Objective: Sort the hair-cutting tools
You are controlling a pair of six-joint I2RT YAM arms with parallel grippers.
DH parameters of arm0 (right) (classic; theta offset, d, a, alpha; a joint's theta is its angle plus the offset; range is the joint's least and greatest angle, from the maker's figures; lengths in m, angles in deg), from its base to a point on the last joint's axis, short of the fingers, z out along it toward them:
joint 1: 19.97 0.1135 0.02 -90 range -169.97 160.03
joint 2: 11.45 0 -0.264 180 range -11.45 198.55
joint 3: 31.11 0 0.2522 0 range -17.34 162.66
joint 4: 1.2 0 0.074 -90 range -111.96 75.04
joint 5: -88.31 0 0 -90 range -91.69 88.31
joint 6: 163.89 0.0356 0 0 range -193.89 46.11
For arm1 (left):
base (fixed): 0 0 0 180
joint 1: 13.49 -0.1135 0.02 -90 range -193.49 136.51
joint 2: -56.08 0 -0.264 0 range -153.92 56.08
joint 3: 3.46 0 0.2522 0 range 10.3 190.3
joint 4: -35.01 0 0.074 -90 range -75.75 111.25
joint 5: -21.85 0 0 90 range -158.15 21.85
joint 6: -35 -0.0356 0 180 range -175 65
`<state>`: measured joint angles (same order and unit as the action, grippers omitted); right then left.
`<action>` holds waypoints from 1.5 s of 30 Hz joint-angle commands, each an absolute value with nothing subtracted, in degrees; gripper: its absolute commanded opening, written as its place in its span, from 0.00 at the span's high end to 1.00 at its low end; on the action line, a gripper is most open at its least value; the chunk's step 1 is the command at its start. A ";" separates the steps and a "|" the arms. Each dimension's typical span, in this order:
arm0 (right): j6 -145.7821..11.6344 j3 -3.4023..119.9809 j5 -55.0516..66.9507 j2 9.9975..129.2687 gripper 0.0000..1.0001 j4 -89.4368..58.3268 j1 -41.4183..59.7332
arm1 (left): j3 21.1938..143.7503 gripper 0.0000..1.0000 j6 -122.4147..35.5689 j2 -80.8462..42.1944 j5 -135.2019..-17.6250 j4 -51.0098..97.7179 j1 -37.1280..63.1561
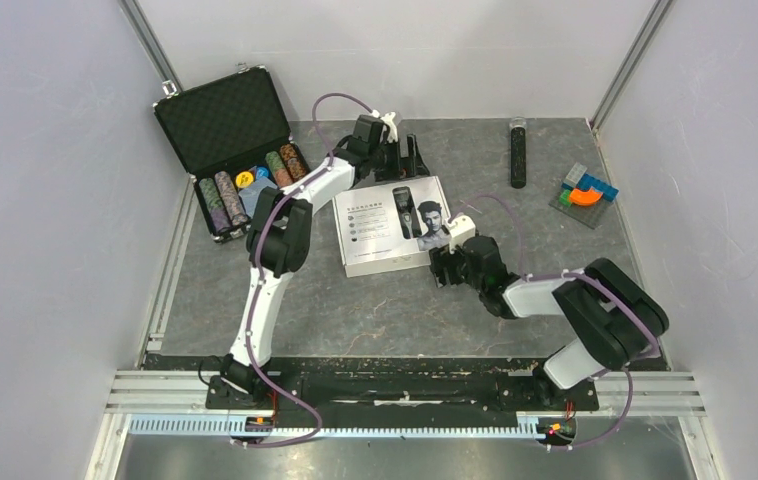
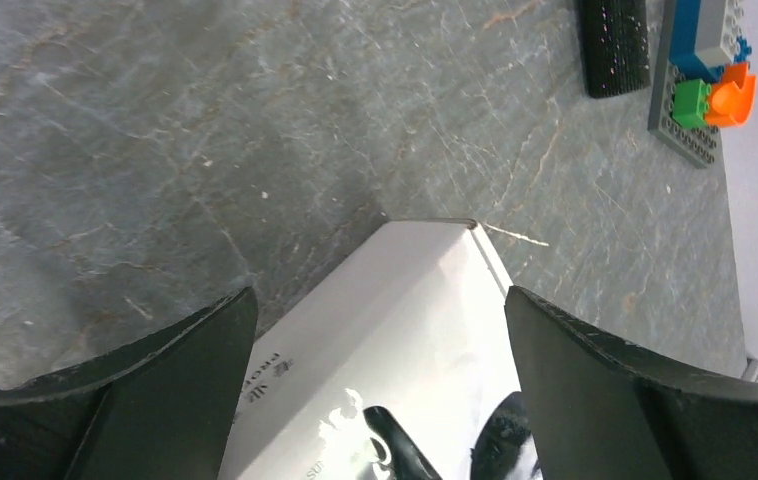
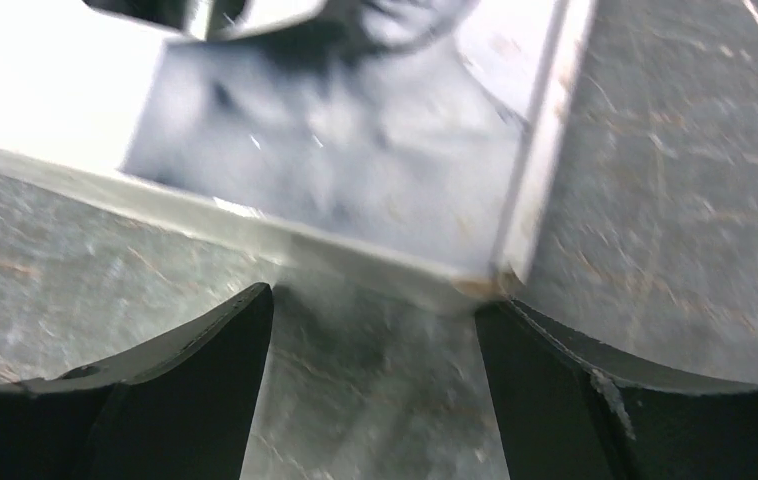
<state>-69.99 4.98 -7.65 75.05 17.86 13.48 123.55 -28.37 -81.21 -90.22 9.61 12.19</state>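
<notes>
1. Progress: sorting looks barely begun. No clipper and no combs lie out on the tabletop (image 1: 355, 310) in any view.
2. The only clipper on show is the one printed on the lid of the white box (image 1: 375, 230), which lies flat and closed in the middle of the tabletop. My guess is that the tools are inside it, but the pictures cannot confirm that.
3. What is left, as I judge it: opening the box, taking out the clipper and combs, and putting each where it belongs. That is nearly the whole job.
4. Other items sit well apart from the box: an open case (image 1: 225, 120) of chips (image 1: 255, 180) at the far left, a black stick (image 1: 518, 155) at the far right, and toy blocks (image 1: 585, 190) beside it.
5. Left hand (image 1: 410, 165): spread as wide as it goes and released, holding nothing. It hangs over the far edge of the box, and its wrist view shows a box corner lying between the two fingers (image 2: 185, 370). I cannot tell if they touch the card.
6. Right hand (image 1: 442, 265): low at the near right corner of the box, fingers well apart and released. That corner sits just ahead of the gap, ungripped.
</notes>
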 commanded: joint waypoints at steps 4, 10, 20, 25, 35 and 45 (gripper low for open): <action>-70.46 10.93 1.53 81.55 0.24 23.71 13.24 | 124.33 0.00 -33.28 -80.70 -95.08 7.10 14.73; -69.07 10.25 -6.40 80.47 0.26 22.76 12.56 | 120.00 0.00 -33.16 -77.91 -95.67 8.47 16.17; -71.22 2.10 -9.61 70.66 0.26 20.04 11.59 | 119.44 0.00 -34.08 -77.22 -90.75 7.37 15.87; -72.24 0.18 -9.35 67.43 0.27 18.88 11.25 | 120.04 0.00 -34.42 -77.38 -90.34 6.77 15.50; -71.61 1.04 -12.06 69.96 0.35 18.12 9.65 | 120.25 0.00 -34.79 -78.12 -91.35 6.13 15.43; -68.83 4.18 -12.55 75.99 0.43 23.82 9.56 | 116.75 0.00 -33.07 -77.39 -94.10 8.58 16.11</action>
